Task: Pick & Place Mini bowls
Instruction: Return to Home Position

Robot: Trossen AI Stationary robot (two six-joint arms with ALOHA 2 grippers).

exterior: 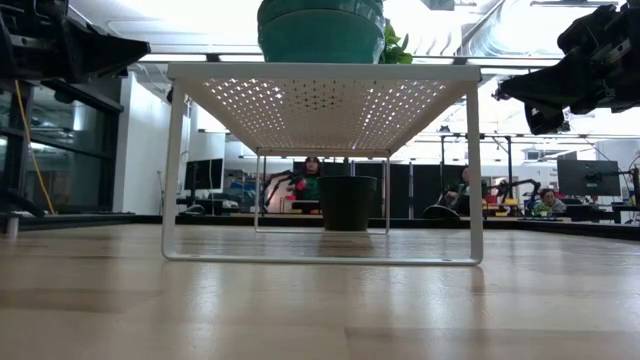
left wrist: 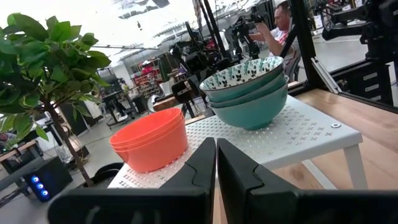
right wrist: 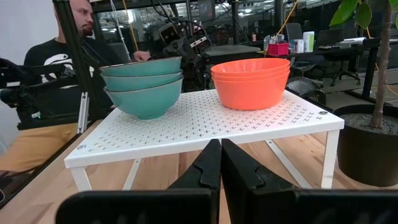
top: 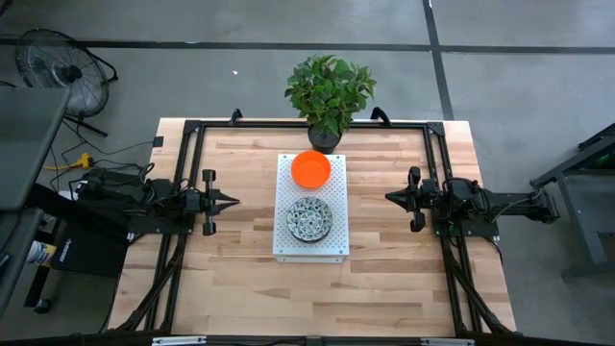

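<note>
A stack of orange mini bowls (top: 310,168) and a stack of patterned bowls with teal outsides (top: 309,218) stand on a white perforated riser shelf (top: 288,245) at the table's middle. The orange stack is on the shelf's far part, the patterned stack nearer. Both stacks show in the left wrist view (left wrist: 151,140) (left wrist: 249,93) and the right wrist view (right wrist: 250,81) (right wrist: 144,87). My left gripper (top: 233,202) is shut and empty, left of the shelf. My right gripper (top: 390,198) is shut and empty, right of the shelf.
A green plant in a dark pot (top: 329,96) stands at the table's far edge, just behind the shelf. The shelf stands on thin legs (exterior: 474,170) with open room beneath. People sit in the room beyond the table (right wrist: 68,50).
</note>
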